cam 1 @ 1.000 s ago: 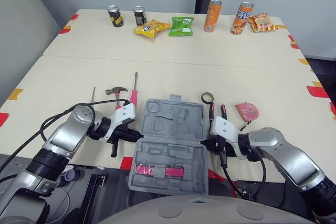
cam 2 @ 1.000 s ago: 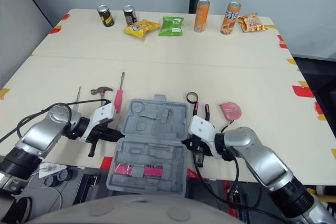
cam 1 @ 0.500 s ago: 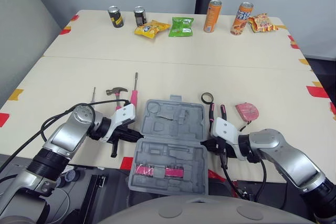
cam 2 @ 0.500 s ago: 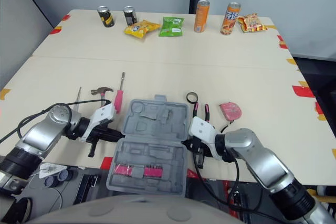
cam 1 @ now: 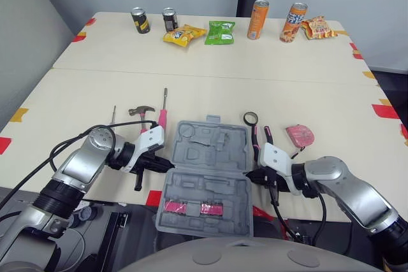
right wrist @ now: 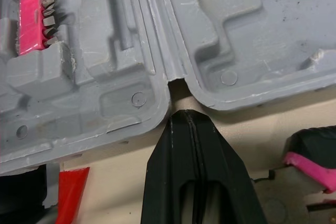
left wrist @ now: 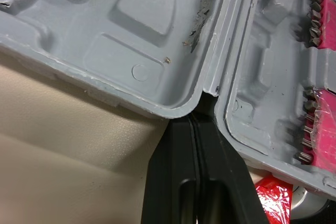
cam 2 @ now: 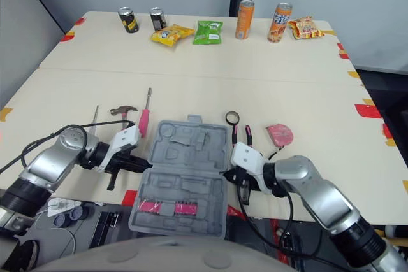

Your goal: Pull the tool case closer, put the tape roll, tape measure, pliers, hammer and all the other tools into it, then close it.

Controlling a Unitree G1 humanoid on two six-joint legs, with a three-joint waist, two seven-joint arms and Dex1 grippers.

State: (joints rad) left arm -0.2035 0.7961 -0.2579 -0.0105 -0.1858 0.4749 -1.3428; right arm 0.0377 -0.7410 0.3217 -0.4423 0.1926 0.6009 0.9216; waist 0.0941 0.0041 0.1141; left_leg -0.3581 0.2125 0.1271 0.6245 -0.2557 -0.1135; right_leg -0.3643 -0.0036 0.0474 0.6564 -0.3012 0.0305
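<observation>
So the grey moulded plastic tool case (cam 1: 207,164) is lying wide open and flat at the near edge of the beige counter (cam 1: 210,87), squarely between the two tools. Both halves are grey trays with shaped recesses. The near half carries two pink bit strips (cam 1: 191,207) and pokes out past the counter edge, and the far half has the carry handle on its outer rim.

The left tool (cam 1: 167,165) has its black fingers pressed together, with the tips tucked right into the hinge notch on the case's left side. The right tool (cam 1: 250,175) is the same deal: fingers pressed together and pointing into the hinge notch on the other side, with the tips just short of it. I can't tell if they actually touch.

Just beyond the right tool are the pink-and-black-handled pliers (cam 1: 261,138), lying alongside the case wall. The black tape roll (cam 1: 250,118) is a bit further out from them, and the pink tape measure (cam 1: 300,135) sits off to the outside.

Beyond the left tool there's the small steel-headed hammer (cam 1: 141,111), next to a pink-handled screwdriver (cam 1: 163,111).

Well away across the counter is a row of drink cans (cam 1: 257,19) and snack bags (cam 1: 220,31).
</observation>
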